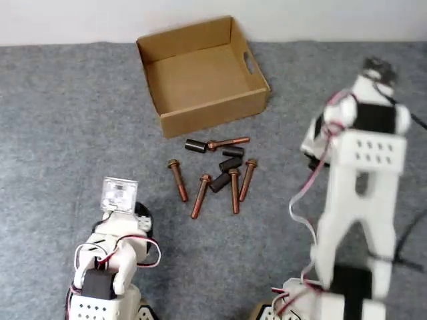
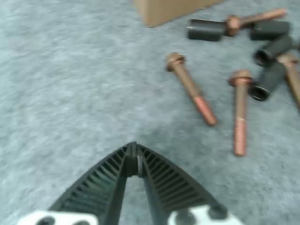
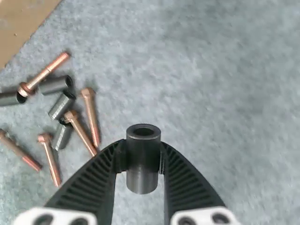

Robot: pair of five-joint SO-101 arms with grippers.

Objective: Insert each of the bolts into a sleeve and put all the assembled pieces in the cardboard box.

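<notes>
The step in hand looks like mating the first pair. The right end effector [image 3: 142,151] is clamped on a black sleeve [image 3: 143,161], gripped by its sides, with the bore facing up and unblocked. To do this well, I would hold that sleeve steady and tip its mouth toward the other arm. The left end effector [image 2: 134,151] should then take the outlying bolt [image 1: 178,180] at 9 o'clock of the pile [image 1: 220,181], since it lies apart from its neighbours. Grip it near the head so the threaded tip stays free, and line shank with bore before pushing. A skewed entry would likely jam or twist the sleeve in the grip.

The left end effector is closed tip to tip and empty, above bare worktop [image 1: 60,133] at 7 o'clock of the pile. Four more bolts [image 1: 234,190] and four sleeves [image 1: 230,163] lie loose together. One bolt's head abuts a sleeve's end and is not inserted. The box [image 1: 207,119] stands at 12 o'clock of them, with nothing in it.
</notes>
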